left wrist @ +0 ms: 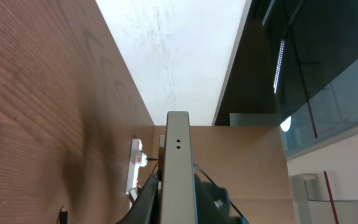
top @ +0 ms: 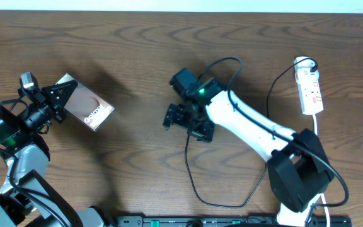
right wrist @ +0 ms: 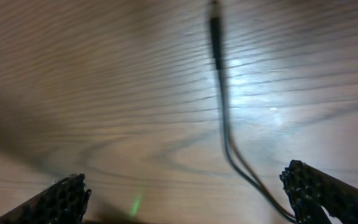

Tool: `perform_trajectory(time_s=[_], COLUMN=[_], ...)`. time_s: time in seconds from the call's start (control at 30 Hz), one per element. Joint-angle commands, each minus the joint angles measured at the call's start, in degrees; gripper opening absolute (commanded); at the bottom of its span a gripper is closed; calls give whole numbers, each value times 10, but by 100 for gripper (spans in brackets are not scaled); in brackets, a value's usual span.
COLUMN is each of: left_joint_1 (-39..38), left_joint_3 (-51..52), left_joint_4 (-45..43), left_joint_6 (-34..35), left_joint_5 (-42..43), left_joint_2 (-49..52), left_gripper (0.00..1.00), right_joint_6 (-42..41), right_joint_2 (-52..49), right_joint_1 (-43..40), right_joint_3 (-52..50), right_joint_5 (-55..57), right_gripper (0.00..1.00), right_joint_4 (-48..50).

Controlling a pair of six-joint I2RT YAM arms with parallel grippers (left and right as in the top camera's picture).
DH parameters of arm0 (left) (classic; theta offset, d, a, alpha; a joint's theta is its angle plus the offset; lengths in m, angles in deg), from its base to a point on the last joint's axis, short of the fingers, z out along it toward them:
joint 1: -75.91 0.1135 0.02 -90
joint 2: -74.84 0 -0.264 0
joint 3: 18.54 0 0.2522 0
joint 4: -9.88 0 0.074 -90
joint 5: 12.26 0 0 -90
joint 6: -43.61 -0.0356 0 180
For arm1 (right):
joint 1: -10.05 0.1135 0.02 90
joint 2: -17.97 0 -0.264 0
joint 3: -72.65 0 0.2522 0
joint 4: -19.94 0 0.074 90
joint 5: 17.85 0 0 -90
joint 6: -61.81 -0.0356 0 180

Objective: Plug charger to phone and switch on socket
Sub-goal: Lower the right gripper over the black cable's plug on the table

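The charger [right wrist: 221,93] shows its tip only wrist-side, before the spread right hand [right wrist: 185,183]; left hand [top: 57,98] clamps phone [top: 87,106].

Left fingers [top: 54,96] pinched, right fingers [right wrist: 61,199] wide apart

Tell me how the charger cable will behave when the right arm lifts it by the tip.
The charger will probably flop: it lies in loose curves across the table. Thin and likely light, its tail should drag behind. The slim tip may swivel in the open right end effector unless gripped squarely.
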Motion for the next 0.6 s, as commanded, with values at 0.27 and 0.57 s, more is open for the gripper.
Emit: perform_trajectory(time_s=[0.27, 0.57], left_joint_1=[2, 2], left_joint_3=[-1, -1], left_joint_4=[-4, -4], left_joint_6=[-12, -12], left_joint_5=[13, 13], left_joint_2=[-3, -3], left_gripper=[7, 7], right_joint_6=[62, 50], right_joint_2=[-2, -18], right_joint_1=[-53, -33], right_joint_3=[5, 5], right_joint_5=[-24, 46], right_gripper=[98, 97], right_joint_4=[-29, -14])
